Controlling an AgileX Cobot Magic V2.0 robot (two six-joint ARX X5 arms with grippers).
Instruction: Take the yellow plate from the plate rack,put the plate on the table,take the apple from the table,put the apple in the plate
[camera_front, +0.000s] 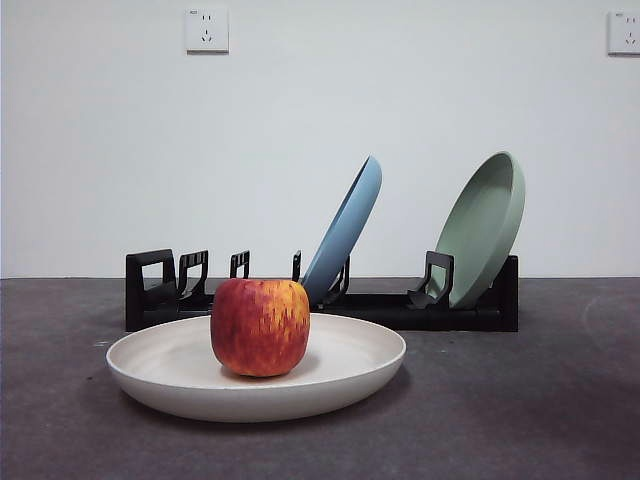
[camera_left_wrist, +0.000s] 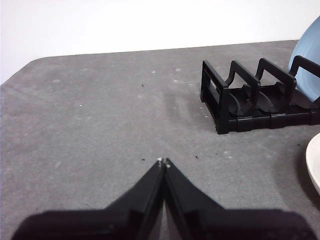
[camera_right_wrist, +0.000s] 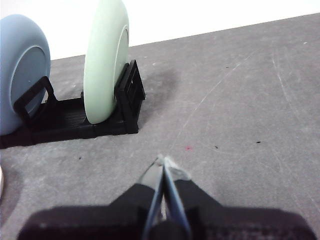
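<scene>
The yellow plate (camera_front: 340, 375), pale cream, lies flat on the dark grey table (camera_front: 540, 420) in front of the plate rack (camera_front: 400, 310). The red apple (camera_front: 260, 327) sits upright in the plate, a little left of its middle. A sliver of the plate's rim (camera_left_wrist: 314, 162) shows in the left wrist view. My left gripper (camera_left_wrist: 163, 161) is shut and empty over bare table beside the rack's empty end (camera_left_wrist: 235, 102). Shut and empty too, my right gripper (camera_right_wrist: 164, 161) hovers over the table off the rack's other end (camera_right_wrist: 127, 100). Neither arm shows in the front view.
A light blue plate (camera_front: 348, 225) and a sage green plate (camera_front: 485, 225) stand leaning in the rack. The rack's left slots hold nothing. A white wall with two sockets (camera_front: 206, 30) rises behind the table.
</scene>
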